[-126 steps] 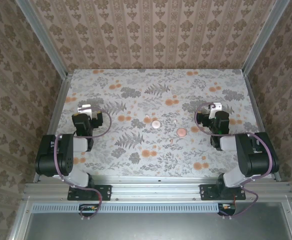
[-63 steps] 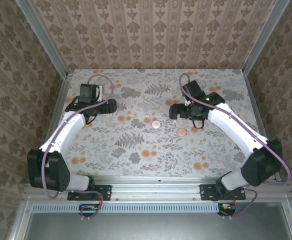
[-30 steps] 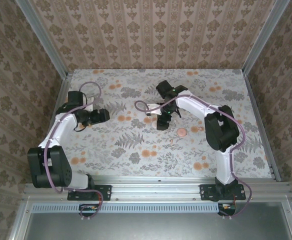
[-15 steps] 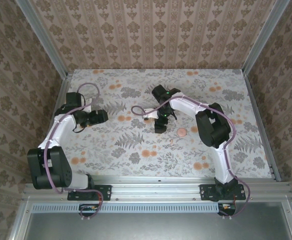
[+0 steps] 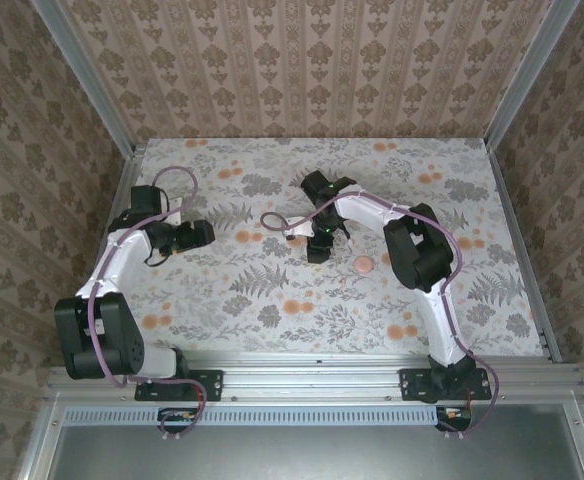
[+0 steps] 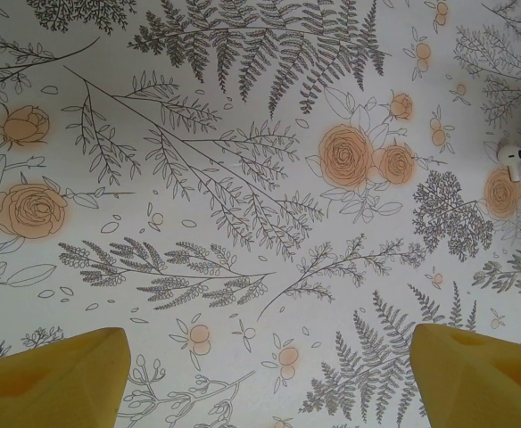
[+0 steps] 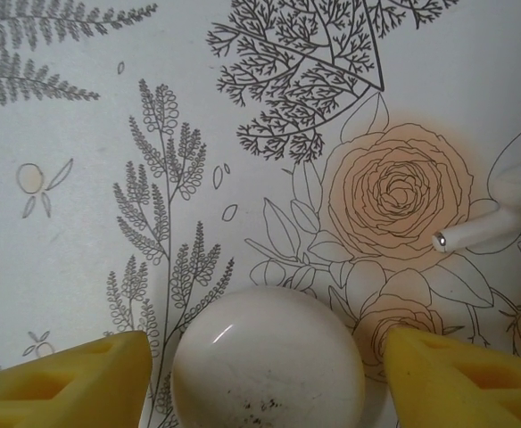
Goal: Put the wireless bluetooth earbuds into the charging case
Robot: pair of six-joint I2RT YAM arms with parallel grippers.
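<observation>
Right pincer (image 7: 262, 379) now over round case (image 7: 269, 352)

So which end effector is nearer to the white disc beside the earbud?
Right. The right end effector straddles the disc, one open finger on each side. The left end effector hangs off to its left; the disc just shows at the right edge of that wrist view.
</observation>
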